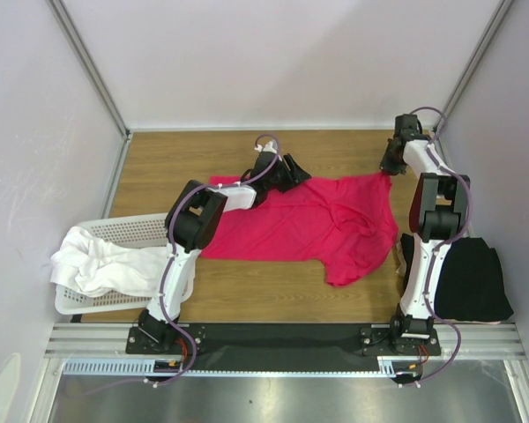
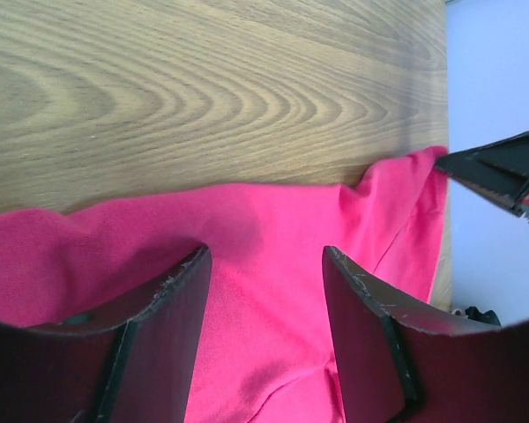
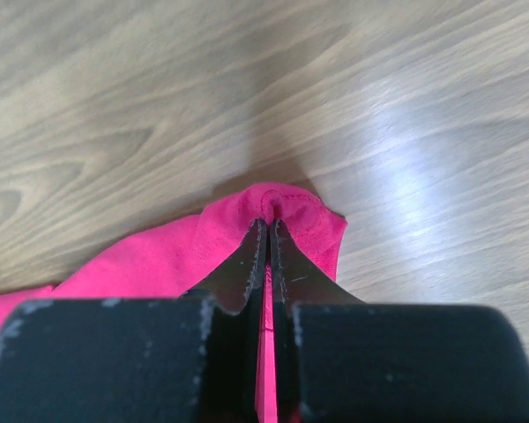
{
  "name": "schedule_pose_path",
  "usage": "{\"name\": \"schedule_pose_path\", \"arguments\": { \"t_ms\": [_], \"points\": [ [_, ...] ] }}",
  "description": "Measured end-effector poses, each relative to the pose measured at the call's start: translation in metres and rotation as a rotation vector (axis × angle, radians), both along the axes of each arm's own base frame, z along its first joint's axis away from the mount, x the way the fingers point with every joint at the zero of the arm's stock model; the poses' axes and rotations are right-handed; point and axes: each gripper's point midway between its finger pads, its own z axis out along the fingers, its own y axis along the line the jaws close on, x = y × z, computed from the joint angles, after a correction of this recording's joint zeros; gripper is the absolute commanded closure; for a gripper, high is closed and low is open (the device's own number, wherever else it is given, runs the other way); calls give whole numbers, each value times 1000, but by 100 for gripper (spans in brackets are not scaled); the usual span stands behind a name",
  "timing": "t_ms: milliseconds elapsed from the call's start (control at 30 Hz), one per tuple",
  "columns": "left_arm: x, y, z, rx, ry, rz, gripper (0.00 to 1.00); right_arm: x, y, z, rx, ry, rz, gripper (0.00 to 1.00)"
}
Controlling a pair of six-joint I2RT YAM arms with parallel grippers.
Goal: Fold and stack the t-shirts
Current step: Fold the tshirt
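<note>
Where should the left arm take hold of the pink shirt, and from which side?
Take the pink shirt by its far edge, from the near side at a low slant: it lies flat on the table just beyond the open left end effector. The right end effector pinches the far right corner, so a matching grip there probably lifts it evenly.

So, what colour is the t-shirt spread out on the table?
The t-shirt is bright crimson-pink, seen best in the top external view.

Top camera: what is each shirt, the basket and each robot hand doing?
Crimson-pink fabric t-shirt: spread rumpled, one corner pinched.
Black fabric t-shirt: folded, lying flat.
White fabric t-shirts: heaped, unfolded.
White perforated plastic basket: holds the white t-shirts.
Left gripper: open over the pink t-shirt.
Right gripper: shut on its corner.
</note>
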Motion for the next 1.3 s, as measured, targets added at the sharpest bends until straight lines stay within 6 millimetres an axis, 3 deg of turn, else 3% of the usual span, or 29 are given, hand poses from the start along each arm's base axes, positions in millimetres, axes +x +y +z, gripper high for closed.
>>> {"name": "schedule_pose_path", "arguments": {
  "t_ms": [267, 433, 533, 567, 633, 833, 967, 1067, 1200, 1300],
  "points": [
    [0, 0, 0, 8, 10, 3, 39, 18, -21, 21, 14, -75, -25, 100],
    [1, 0, 0, 12, 13, 7, 39, 23, -29, 20, 34, -89, -30, 100],
    [1, 0, 0, 16, 15, 7, 39, 23, -28, 14, 51, -83, -23, 85],
    [1, 0, 1, 19, 16, 7, 39, 23, -27, 13, 58, -82, -15, 72],
    [2, 0, 1, 32, 12, 3, 39, 23, -24, 12, 70, -81, -3, 58],
    [6, -1, 7, 87, -25, -32, 36, 19, -16, 13, 112, -68, 22, 47],
    [10, -5, 24, 117, -100, -81, 32, 4, -11, 28, 136, -57, 9, 47],
    [6, -8, 42, 136, -169, -143, 30, -14, -3, 55, 162, -88, 4, 47],
    [-8, -18, 80, 160, -301, -269, 32, -46, 11, 89, 213, -151, 4, 50],
    [-29, -32, 114, 164, -398, -358, 34, -66, 23, 101, 247, -188, 21, 51]
  ]
}}
